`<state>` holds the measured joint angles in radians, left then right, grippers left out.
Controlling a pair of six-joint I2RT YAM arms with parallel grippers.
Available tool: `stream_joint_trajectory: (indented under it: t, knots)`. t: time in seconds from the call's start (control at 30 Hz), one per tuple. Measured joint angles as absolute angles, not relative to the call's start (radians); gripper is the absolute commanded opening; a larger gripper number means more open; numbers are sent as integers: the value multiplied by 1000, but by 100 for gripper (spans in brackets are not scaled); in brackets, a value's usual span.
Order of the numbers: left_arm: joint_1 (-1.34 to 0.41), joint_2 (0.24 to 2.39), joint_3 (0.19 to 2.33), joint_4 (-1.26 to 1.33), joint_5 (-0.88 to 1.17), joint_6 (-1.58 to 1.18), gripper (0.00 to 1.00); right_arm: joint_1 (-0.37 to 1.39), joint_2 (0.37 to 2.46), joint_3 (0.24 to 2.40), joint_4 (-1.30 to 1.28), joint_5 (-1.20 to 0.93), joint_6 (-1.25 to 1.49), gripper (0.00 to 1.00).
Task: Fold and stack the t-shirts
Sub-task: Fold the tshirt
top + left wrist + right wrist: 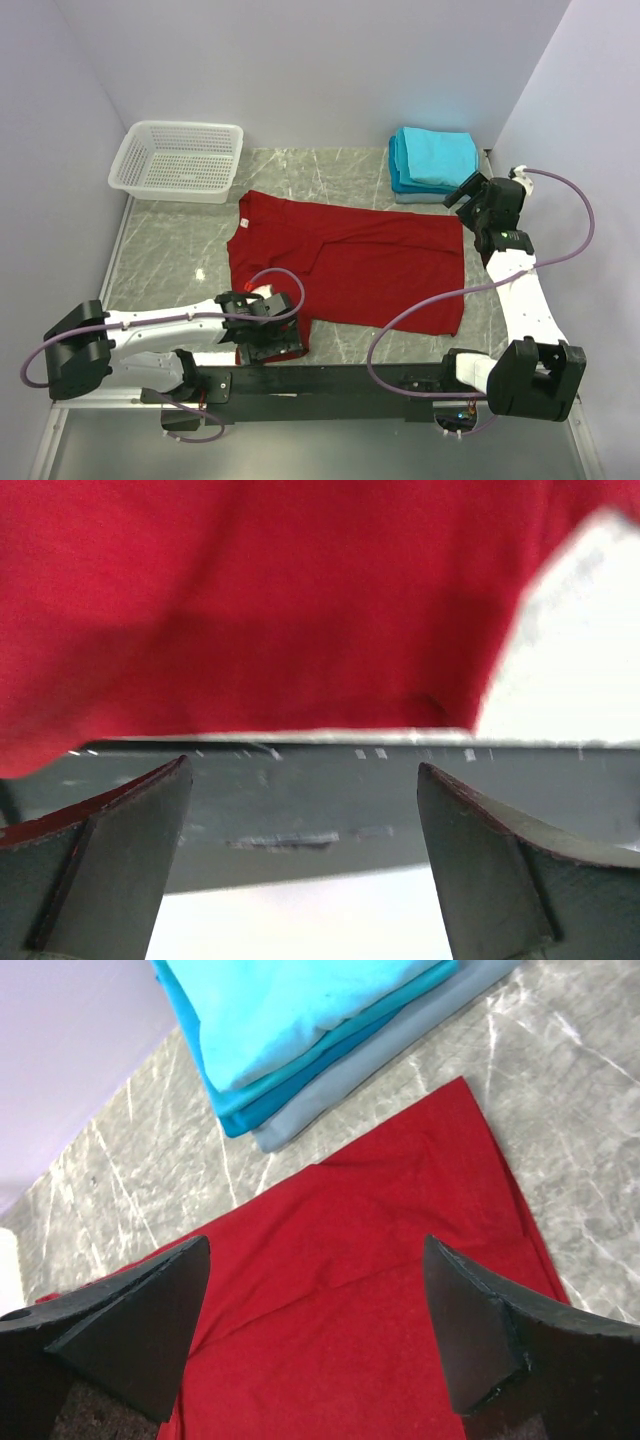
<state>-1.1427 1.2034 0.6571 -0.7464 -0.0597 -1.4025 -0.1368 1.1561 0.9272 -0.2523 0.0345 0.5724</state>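
A deep red t-shirt lies spread on the grey marble table, its far side folded in. Folded turquoise t-shirts are stacked at the back right. My left gripper is low over the shirt's near left corner; in the left wrist view it is open and empty, with red cloth just beyond the fingertips. My right gripper hovers above the shirt's far right corner, beside the stack. In the right wrist view it is open and empty over the red cloth, with the stack beyond.
A white mesh basket stands at the back left. A dark rail runs along the table's near edge and shows in the left wrist view. Walls close in the left, back and right sides.
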Motion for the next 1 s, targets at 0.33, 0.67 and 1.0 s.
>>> stream_joint_trajectory:
  t: [0.33, 0.67, 1.0]
  knots:
    - [-1142, 1211, 622, -792, -190, -1557, 59, -138, 1176, 927, -248, -17, 571, 91]
    - [-1129, 1214, 588, -786, -186, -1584, 50, -138, 1177, 926, -285, -5, 593, 90]
    - [-1080, 1228, 588, -737, -174, -1512, 0, -138, 1034, 786, -422, 18, 662, 88]
